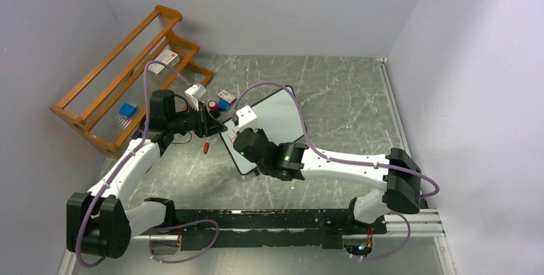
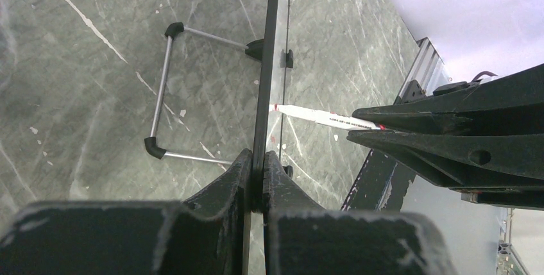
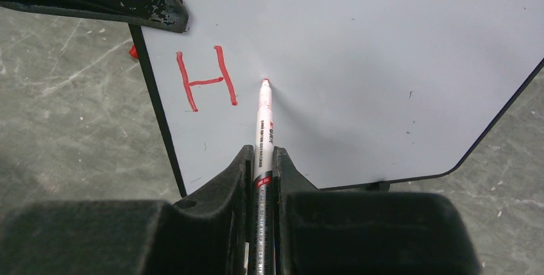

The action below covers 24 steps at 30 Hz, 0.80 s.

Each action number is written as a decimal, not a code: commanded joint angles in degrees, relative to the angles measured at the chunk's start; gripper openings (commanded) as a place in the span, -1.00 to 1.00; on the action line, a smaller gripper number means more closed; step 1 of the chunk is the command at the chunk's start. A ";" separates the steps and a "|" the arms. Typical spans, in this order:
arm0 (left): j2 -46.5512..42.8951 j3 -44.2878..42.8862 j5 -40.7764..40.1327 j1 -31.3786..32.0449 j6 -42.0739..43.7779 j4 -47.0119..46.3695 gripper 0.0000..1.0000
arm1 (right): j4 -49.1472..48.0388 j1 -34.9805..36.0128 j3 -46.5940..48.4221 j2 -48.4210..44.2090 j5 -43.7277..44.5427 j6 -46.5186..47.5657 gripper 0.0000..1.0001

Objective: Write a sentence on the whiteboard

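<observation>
Right end effector (image 3: 263, 153) clamping marker (image 3: 263, 109), whiteboard (image 3: 385, 63) lettered "H" (image 3: 205, 82)

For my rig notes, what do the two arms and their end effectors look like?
Left arm and right arm: white links, black joints, purple cables looping alongside. The left end effector and right end effector are black, scuffed. Green light on the right arm.

The whiteboard (image 3: 359, 83) is plain white inside a thin black frame, with one red letter H (image 3: 206, 77) on it, and the marker (image 3: 263, 121) is white with a red tip and dark print along its barrel. The table (image 1: 346, 102) is grey-green stone veined with white. The rack (image 1: 106, 65) is warm orange wood holding a blue block (image 1: 127, 109), and purple cables (image 1: 272, 84) loop over white arms (image 1: 346, 166) with black joints.
</observation>
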State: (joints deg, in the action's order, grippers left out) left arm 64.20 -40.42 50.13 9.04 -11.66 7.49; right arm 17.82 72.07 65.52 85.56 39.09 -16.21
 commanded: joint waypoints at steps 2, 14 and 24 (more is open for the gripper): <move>1.14 0.60 -1.37 -0.16 0.74 0.86 -0.90 | -2.84 -0.45 1.53 0.40 -0.50 0.25 -1.00; 1.18 0.53 -1.60 -0.16 0.81 0.95 -0.90 | -3.65 -0.51 0.67 -0.52 -0.70 -0.13 -1.00; 1.20 0.53 -1.62 -0.16 0.80 0.98 -0.90 | -2.97 -0.49 0.74 -0.72 -1.79 0.22 -1.00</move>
State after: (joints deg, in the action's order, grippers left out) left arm 64.25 -40.42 50.13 9.04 -11.66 7.49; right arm 16.97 72.05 65.56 85.54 38.52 -15.92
